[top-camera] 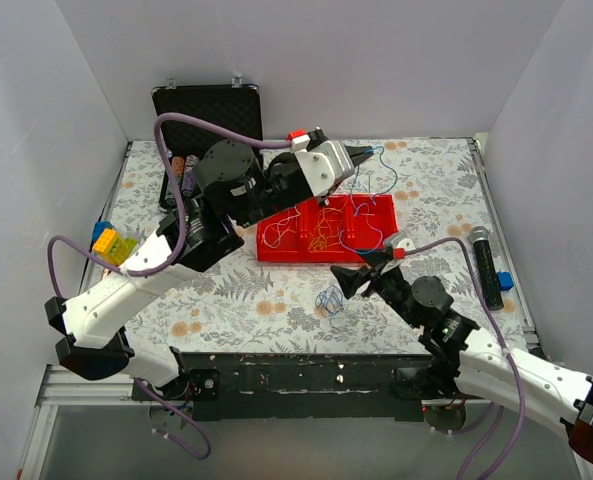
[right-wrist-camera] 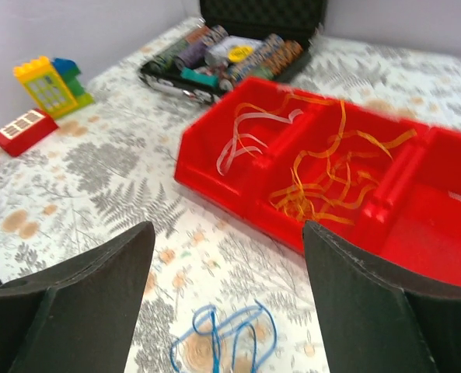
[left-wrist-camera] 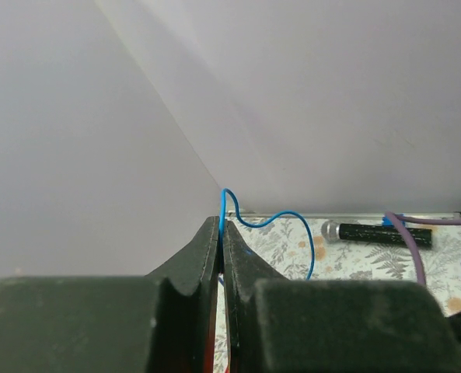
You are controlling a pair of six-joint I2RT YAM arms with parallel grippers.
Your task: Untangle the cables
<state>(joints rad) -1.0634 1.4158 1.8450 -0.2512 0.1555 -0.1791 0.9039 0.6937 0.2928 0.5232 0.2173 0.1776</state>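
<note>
My left gripper [top-camera: 364, 154] is raised over the back edge of the red tray [top-camera: 276, 247] and is shut on a thin blue cable [top-camera: 386, 178] that hangs down towards the tray. In the left wrist view the blue cable [left-wrist-camera: 281, 220] rises from between the closed fingertips [left-wrist-camera: 211, 233]. White cables [right-wrist-camera: 242, 140] and orange cables [right-wrist-camera: 331, 179] lie in separate tray compartments. A loose blue cable bundle [top-camera: 329, 300] lies on the table in front of the tray. My right gripper [top-camera: 348, 280] is open and empty just above that bundle [right-wrist-camera: 222, 338].
An open black case [top-camera: 208, 110] with poker chips stands at the back left. Toy bricks [top-camera: 111, 243] sit at the left edge. A black cylinder [top-camera: 486, 265] and a small blue block [top-camera: 505, 281] lie at the right. White walls surround the table.
</note>
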